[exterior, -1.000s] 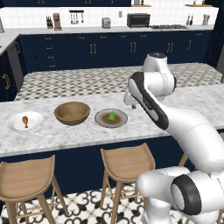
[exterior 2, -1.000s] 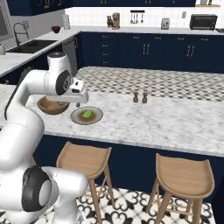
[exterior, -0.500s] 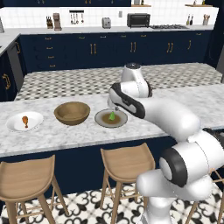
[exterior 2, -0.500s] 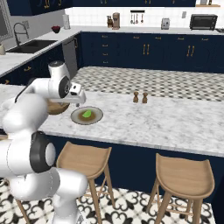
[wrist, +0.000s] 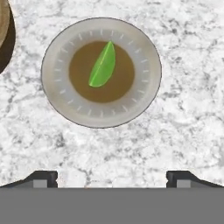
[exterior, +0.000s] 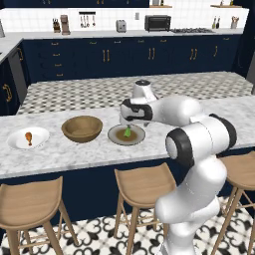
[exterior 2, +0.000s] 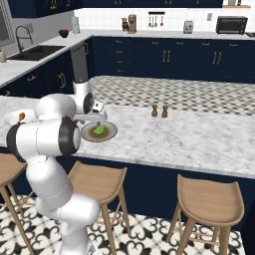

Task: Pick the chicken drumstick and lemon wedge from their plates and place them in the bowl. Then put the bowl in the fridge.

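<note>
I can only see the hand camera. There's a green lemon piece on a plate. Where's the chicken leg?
Observer: The chicken drumstick lies on a white plate at the far left of the counter, well away from the lemon wedge.
Operator: Is the bowl close to my lemon?
Observer: Yes. The bowl sits between the two plates, right next to the grey-rimmed plate, and nothing is in it.
Operator: Is the robot's hand grabbing anything?
Observer: No. The gripper hangs above the lemon's plate with its fingers spread, not touching the wedge.
</note>
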